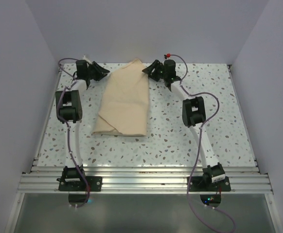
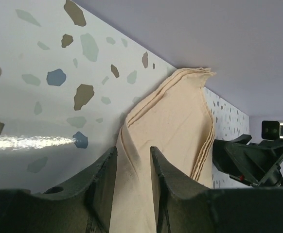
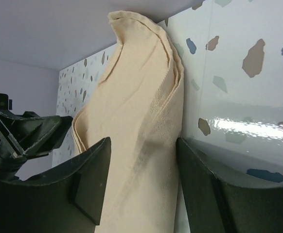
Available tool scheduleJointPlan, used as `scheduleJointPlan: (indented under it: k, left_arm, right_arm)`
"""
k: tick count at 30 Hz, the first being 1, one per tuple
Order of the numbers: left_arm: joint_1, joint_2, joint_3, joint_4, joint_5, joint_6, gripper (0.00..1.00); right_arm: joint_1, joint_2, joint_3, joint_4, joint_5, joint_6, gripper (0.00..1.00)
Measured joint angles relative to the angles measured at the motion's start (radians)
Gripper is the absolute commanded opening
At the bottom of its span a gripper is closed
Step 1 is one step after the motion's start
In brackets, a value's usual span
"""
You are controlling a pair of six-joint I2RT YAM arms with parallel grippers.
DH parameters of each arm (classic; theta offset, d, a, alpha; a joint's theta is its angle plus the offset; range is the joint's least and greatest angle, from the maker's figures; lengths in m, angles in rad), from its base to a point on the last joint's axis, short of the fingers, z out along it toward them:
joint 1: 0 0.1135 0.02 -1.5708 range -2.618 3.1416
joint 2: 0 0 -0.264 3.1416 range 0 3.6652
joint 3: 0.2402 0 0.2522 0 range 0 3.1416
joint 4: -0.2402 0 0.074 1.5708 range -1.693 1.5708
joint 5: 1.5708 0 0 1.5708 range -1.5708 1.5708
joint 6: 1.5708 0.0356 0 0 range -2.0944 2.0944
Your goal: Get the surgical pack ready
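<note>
The surgical pack [image 1: 124, 104] is a tan sheet folded into a long bundle, lying on the speckled table [image 1: 195, 141] with its narrow end toward the back wall. My left gripper [image 1: 101, 73] sits at the bundle's far left edge and my right gripper [image 1: 149, 69] at its far right edge. In the left wrist view the jaws [image 2: 134, 155] stand apart around a raised ridge of the sheet [image 2: 175, 121]. In the right wrist view the jaws [image 3: 142, 145] stand wider, with the sheet's layered edge [image 3: 136, 82] between them and a gap beside the left finger.
Grey walls close in the table at the back and on both sides. A ribbed metal rail [image 1: 141, 177] runs along the near edge between the arm bases. Each wrist view shows the other gripper across the bundle [image 2: 251, 158] [image 3: 29, 133].
</note>
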Motion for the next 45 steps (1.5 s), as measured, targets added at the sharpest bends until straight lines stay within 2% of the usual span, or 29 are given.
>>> scheduleJointPlan:
  k: [15,19,25,27,32,39,45]
  left_arm:
    - [-0.046,0.05,0.071,-0.067,-0.024,0.078,0.34]
    - [-0.046,0.049,0.074,-0.077,-0.031,0.11,0.36]
    - [-0.048,-0.022,0.0,-0.106,-0.143,0.186,0.4]
    - [-0.05,-0.032,-0.002,-0.126,-0.192,0.214,0.44]
    - [-0.072,-0.037,0.021,-0.178,-0.29,0.272,0.45]
    - [-0.125,-0.034,0.05,-0.219,-0.303,0.292,0.45]
    - [-0.116,-0.011,0.082,-0.231,-0.299,0.291,0.43]
  right_arm:
    - [0.024,0.027,0.046,-0.011,0.048,-0.056,0.56]
    - [0.024,0.027,0.046,-0.012,0.048,-0.063,0.56]
    - [0.024,0.027,0.045,-0.012,0.048,-0.07,0.56]
    - [0.024,0.027,0.045,-0.012,0.048,-0.071,0.56]
    - [0.024,0.027,0.044,-0.011,0.047,-0.076,0.55]
    - [0.024,0.027,0.043,-0.01,0.046,-0.081,0.55]
    - [0.024,0.027,0.043,-0.01,0.044,-0.086,0.54]
